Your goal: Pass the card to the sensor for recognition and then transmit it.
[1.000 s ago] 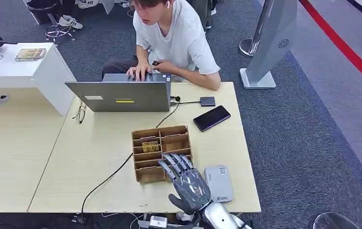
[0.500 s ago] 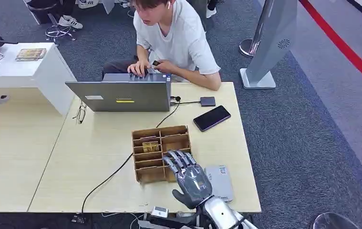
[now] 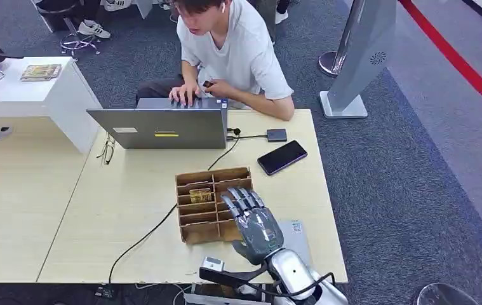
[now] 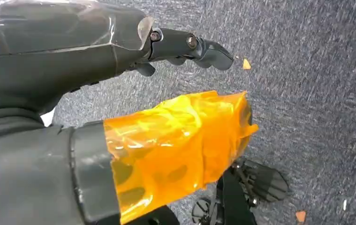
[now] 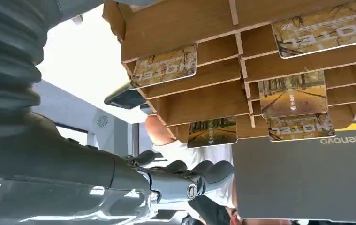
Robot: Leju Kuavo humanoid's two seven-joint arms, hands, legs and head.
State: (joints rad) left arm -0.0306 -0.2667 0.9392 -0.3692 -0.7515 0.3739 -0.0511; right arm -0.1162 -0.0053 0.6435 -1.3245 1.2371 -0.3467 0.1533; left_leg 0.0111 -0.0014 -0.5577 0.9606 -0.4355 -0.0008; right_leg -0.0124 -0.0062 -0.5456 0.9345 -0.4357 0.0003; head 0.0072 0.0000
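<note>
Right hand [image 3: 257, 227] has moved forward over the last second, staying at the right side of the wooden card rack [image 3: 207, 202]. Its fingers [image 3: 238, 202] are spread and hold nothing. Cards [image 5: 164, 65] sit upright in the rack's slots (none taken yet), so the reach for one looks under way. Left hand [image 4: 185, 44] hangs over the carpet, fingers only slightly bent, empty.
</note>
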